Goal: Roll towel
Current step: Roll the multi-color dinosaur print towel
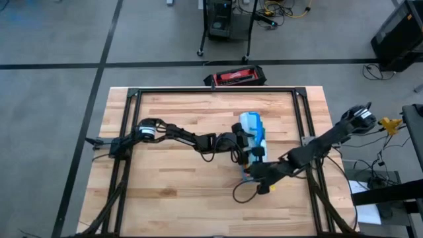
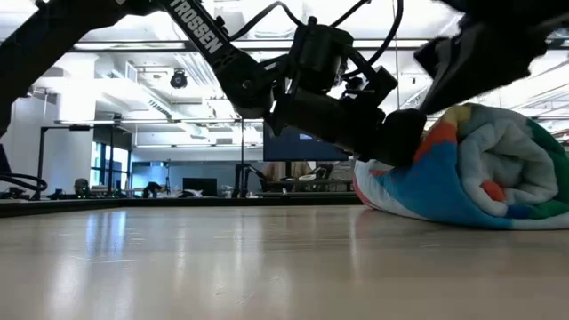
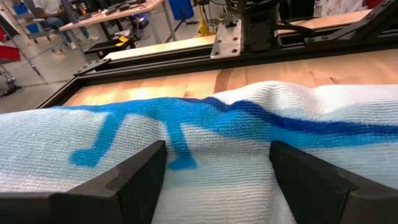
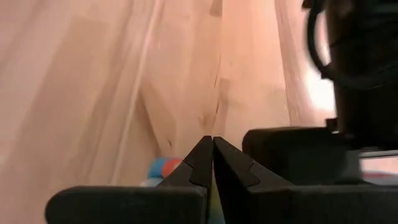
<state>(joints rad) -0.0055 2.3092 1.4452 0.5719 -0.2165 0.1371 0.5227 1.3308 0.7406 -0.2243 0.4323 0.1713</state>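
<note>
The towel (image 1: pixel 254 129) lay rolled into a thick bundle on the wooden table (image 1: pixel 172 192), right of the table's centre. The left gripper (image 3: pixel 214 180) straddled the roll from the side away from the right arm, fingers (image 3: pixel 134 180) spread wide and pressed on the cloth. The right gripper (image 4: pixel 212 163) was clenched empty, just beside the roll's near end.
</note>
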